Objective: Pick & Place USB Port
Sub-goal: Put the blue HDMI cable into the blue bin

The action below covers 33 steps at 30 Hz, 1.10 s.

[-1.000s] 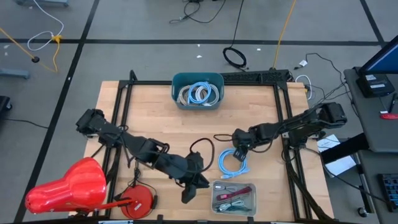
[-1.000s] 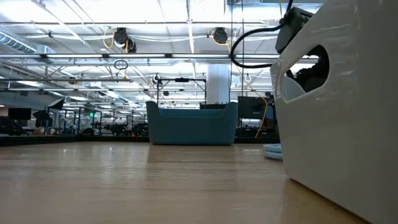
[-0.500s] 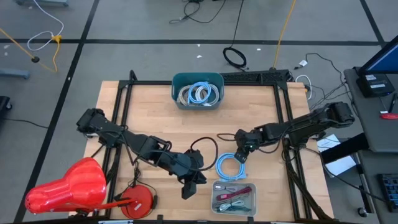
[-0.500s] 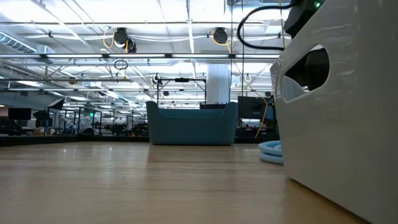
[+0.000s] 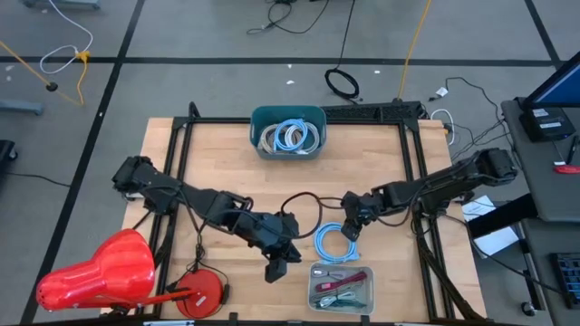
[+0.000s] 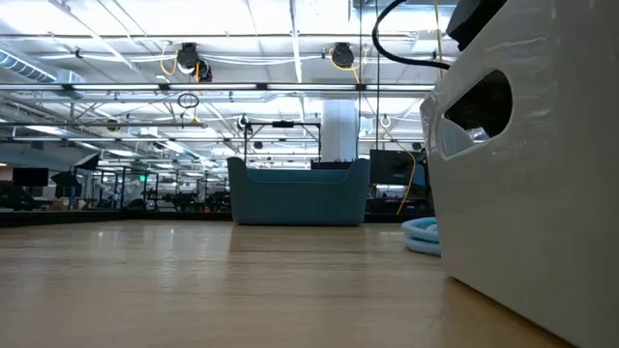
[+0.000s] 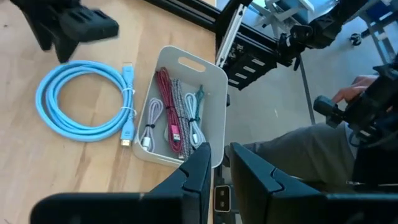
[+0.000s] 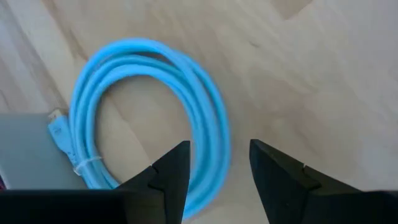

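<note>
Right gripper, fingers parted and empty, now hangs just above the coiled blue USB cable, which has dropped flat onto the table beside the white bin, so the placing looks unfinished.

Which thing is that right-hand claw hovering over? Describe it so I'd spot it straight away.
Start at the white bin on the wooden table's near edge. Just beyond it lies a light blue coiled cable, loose on the bare wood, unlike the cables inside the bins.
</note>
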Motion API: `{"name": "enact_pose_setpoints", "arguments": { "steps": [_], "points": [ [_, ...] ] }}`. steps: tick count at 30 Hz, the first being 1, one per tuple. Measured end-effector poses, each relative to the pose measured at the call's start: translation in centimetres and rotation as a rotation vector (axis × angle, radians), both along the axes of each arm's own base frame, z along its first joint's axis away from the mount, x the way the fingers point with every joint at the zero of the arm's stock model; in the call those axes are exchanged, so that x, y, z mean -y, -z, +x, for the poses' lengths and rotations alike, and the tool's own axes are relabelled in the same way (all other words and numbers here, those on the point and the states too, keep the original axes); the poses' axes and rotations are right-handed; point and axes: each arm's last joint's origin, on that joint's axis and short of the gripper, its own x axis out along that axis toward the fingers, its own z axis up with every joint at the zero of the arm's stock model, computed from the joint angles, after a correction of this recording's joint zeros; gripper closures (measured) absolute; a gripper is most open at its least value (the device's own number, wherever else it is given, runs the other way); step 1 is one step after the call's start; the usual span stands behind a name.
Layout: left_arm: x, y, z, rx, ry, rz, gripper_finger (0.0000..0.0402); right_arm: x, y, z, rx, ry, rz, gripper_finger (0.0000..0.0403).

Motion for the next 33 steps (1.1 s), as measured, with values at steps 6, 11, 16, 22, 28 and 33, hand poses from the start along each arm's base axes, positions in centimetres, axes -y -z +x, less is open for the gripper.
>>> {"name": "enact_pose_setpoints", "arguments": {
  "steps": [6,11,16,22,28,33],
  "points": [
    [-0.2,0.0,0.0,-0.003,-0.001,0.004,0.0339,-1.2,1.2,0.8,-0.008,-0.029,0.033,0.0245],
    [-0.1,0.0,-0.1,-0.012,-0.003,0.0,0.0339,-1.8,2.7,1.1,-0.062,-0.055,0.011,0.0245],
    [-0.1,0.1,-0.1,-0.021,-0.01,-0.005,0.0339,-2.1,4.4,1.5,-0.124,-0.068,-0.018,0.0246],
    [0.0,0.2,-0.2,-0.032,-0.011,-0.008,0.0339,-1.8,5.5,1.2,-0.2,-0.011,-0.059,0.0271],
    [0.0,0.2,-0.2,-0.031,-0.017,-0.004,0.0339,-1.6,5.6,1.0,-0.219,0.005,-0.071,0.0371],
    [-0.2,0.2,-0.2,-0.026,-0.082,0.037,0.0339,-1.5,4.9,1.6,-0.136,0.052,-0.058,0.0389]
  ]
}}
